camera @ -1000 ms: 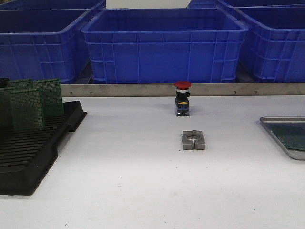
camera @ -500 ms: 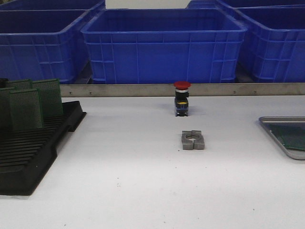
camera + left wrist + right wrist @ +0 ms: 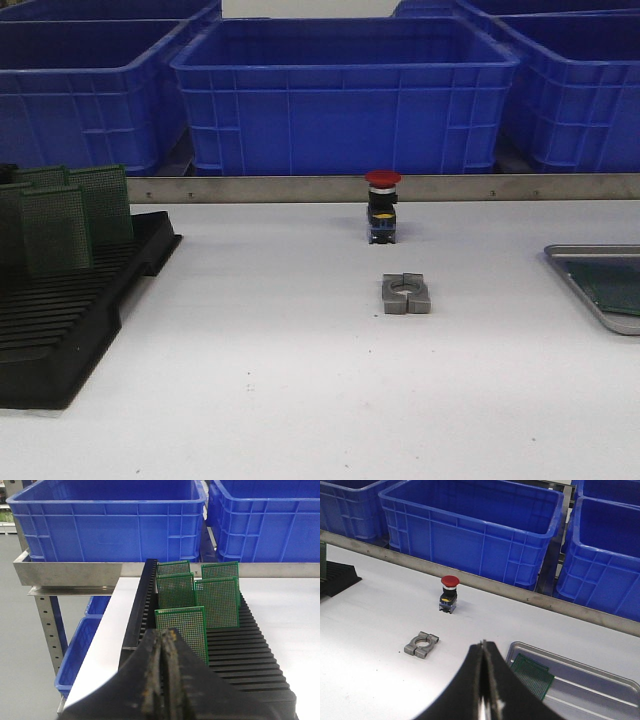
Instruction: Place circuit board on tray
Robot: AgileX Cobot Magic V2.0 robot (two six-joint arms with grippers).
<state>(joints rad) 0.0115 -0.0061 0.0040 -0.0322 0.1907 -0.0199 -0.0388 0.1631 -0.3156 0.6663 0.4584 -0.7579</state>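
The silver-grey tray (image 3: 590, 300) lies at the table's right edge with a green circuit board (image 3: 610, 285) flat on its floor; both show in the right wrist view, tray (image 3: 600, 672) and board (image 3: 532, 672). Several more green circuit boards (image 3: 182, 627) stand upright in the black slotted rack (image 3: 70, 320) at the left. My left gripper (image 3: 163, 632) is shut and empty, just short of the nearest standing board. My right gripper (image 3: 482, 645) is shut and empty, above the table beside the tray's near corner. Neither arm shows in the front view.
A red-capped push button (image 3: 382, 205) stands mid-table with a grey metal clamp block (image 3: 406, 294) in front of it. Blue plastic bins (image 3: 345, 90) line the shelf behind a metal rail (image 3: 400, 187). The table's left edge drops off beside the rack (image 3: 107, 635).
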